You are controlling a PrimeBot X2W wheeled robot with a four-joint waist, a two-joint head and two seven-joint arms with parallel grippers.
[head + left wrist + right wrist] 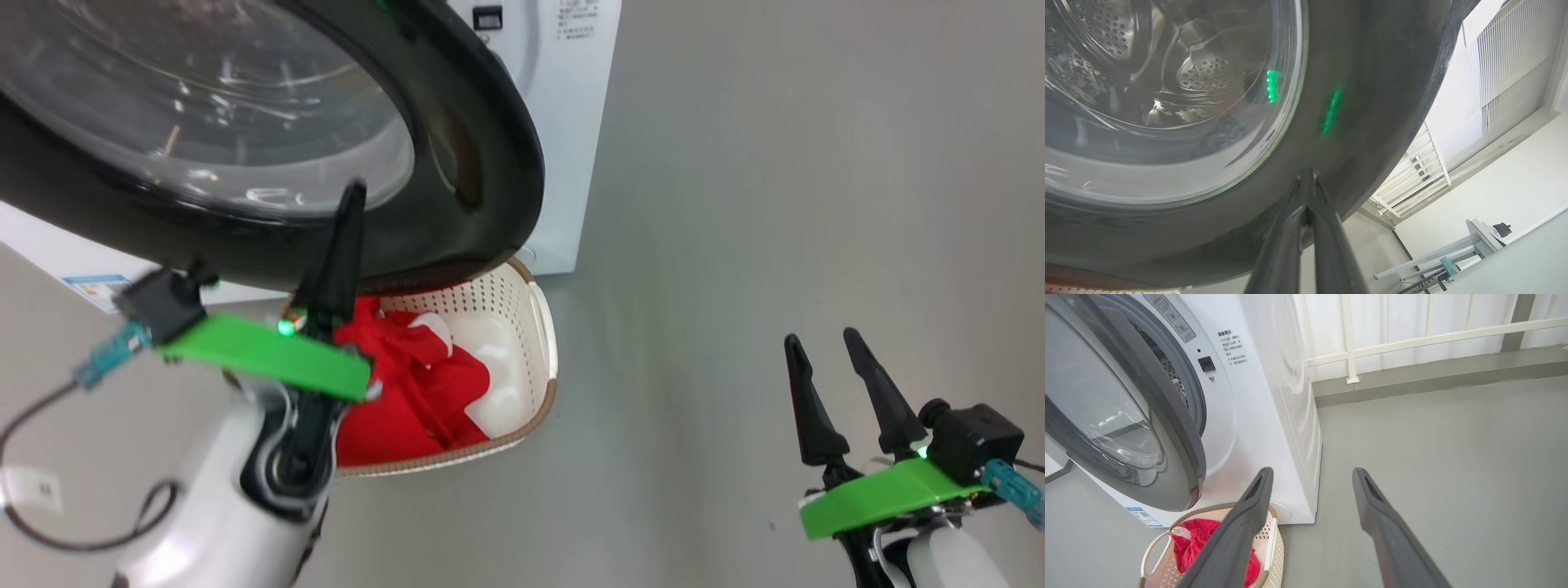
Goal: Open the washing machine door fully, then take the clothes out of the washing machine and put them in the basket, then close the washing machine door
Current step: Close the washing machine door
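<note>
Our left gripper point(352, 200) has its two dark fingers pressed together with nothing between them. Its tip sits at the glossy black rim of the washing machine door point(490, 163), just below the bulging glass window point(204, 98). We cannot tell whether it presses on the rim or only meets it. From the left wrist view we see the joined fingers running up to that same rim, with the perforated steel drum point(1208, 73) showing through the glass.

The door stands partly swung out from the washing machine point(1257, 416). In the right wrist view we see a gap between the door and the grey rubber ring point(1198, 404) round the mouth. Printed labels point(1233, 347) mark the white front panel.

Below the door, on the floor just in front of the machine, we see the basket point(545, 343), its far end tucked under the door's lower edge. The clothes point(416, 392) lie inside it, a red heap with a little white cloth on top, filling the half nearer our left arm.

Our right gripper point(822, 339) hangs well apart from all this over the bare grey floor point(735, 204), fingers spread wide and holding nothing. Beyond the machine, a white railing point(1412, 335) runs along the wall.
</note>
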